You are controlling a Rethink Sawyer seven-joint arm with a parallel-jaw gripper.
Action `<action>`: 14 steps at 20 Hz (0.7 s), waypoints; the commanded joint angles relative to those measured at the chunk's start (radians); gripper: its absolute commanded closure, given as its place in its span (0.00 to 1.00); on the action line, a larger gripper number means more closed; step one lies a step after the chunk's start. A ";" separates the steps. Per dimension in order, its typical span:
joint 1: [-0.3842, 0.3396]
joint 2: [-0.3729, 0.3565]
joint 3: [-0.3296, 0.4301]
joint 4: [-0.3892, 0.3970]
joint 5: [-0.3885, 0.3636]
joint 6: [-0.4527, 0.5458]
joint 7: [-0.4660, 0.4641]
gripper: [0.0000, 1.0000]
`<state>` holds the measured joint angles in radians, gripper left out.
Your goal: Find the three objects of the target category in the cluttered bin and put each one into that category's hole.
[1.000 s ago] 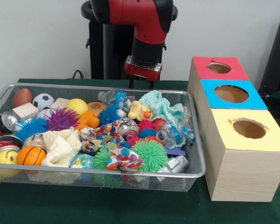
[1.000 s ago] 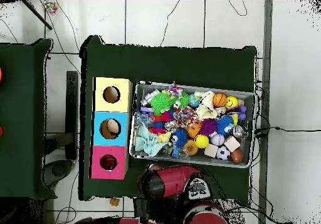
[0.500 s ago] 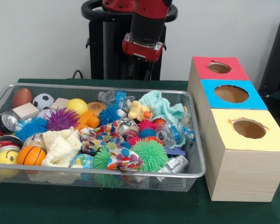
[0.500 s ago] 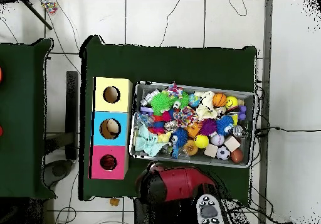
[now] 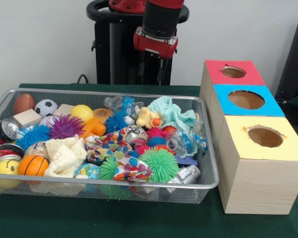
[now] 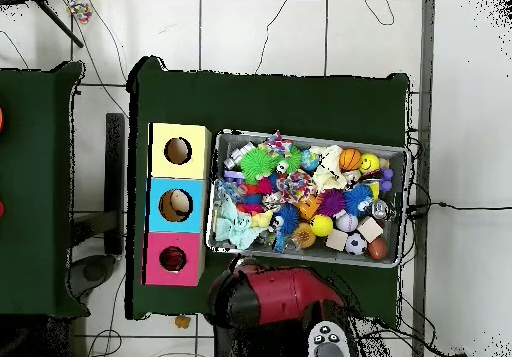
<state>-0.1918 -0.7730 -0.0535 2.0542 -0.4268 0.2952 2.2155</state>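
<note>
The gripper hangs high behind the bin, above its far rim, with its two dark fingers pointing down, a small gap between them and nothing in them; that height keeps it clear of the pile, which suggests it is between picks, not reaching. The bin is a wire tray packed with balls, spiky toys, cloths, cans and crushed bottles, heaped over one another, so a wanted piece may lie half under others. Just beside the bin stand three boxes in a row, each with a round hole on top: red box farthest back, blue box in the middle, yellow box nearest the front. Which category is sought I cannot tell; every candidate lies in the bin. Overhead, something pale shows inside the blue box's hole.
</note>
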 commanded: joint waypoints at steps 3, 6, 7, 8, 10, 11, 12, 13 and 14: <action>0.005 0.078 0.095 -0.112 0.044 0.085 0.027 0.00; -0.003 0.116 0.093 -0.143 0.030 0.066 0.018 0.00; -0.007 0.129 0.093 -0.152 0.026 0.059 0.015 0.00; -0.011 0.138 0.093 -0.160 0.024 0.056 0.012 0.00; -0.025 0.146 0.101 -0.166 0.023 0.056 0.002 0.00; -0.032 0.152 0.103 -0.171 0.022 0.058 -0.003 0.00; -0.038 0.158 0.106 -0.177 0.022 0.059 -0.008 0.00; -0.043 0.164 0.108 -0.181 0.022 0.061 -0.011 0.00; -0.046 0.168 0.108 -0.187 0.021 0.063 -0.013 0.00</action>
<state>-0.1968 -0.6738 -0.0479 1.9972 -0.4242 0.2950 2.2155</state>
